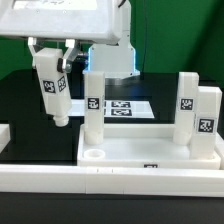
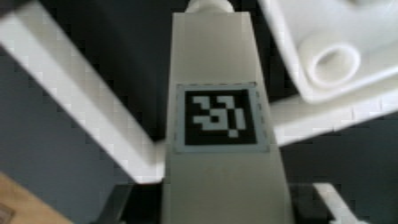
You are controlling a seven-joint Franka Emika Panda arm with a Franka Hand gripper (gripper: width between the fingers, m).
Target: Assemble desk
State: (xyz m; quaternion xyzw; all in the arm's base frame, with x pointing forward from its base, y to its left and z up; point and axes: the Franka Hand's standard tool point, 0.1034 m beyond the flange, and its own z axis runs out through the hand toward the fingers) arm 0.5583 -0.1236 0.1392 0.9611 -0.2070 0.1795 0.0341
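Note:
The desk top (image 1: pixel 140 150) lies as a white rimmed tray on the black table, and three white tagged legs stand upright on it: one (image 1: pixel 92 100) towards the exterior view's left and two (image 1: pixel 187 100) (image 1: pixel 207 122) at its right. An open round socket (image 1: pixel 93 156) shows in the near left corner. My gripper (image 1: pixel 52 62) hangs to the left of the top, shut on another leg (image 1: pixel 53 95), which points down, slightly tilted, its tip above the table. In the wrist view this leg (image 2: pixel 221 118) fills the middle between my gripper (image 2: pixel 222 205) fingers, with the socket (image 2: pixel 334 65) beside it.
The marker board (image 1: pixel 128 106) lies flat behind the desk top. A long white border rail (image 1: pixel 60 180) runs along the front edge. The white robot base (image 1: pixel 110 50) stands at the back.

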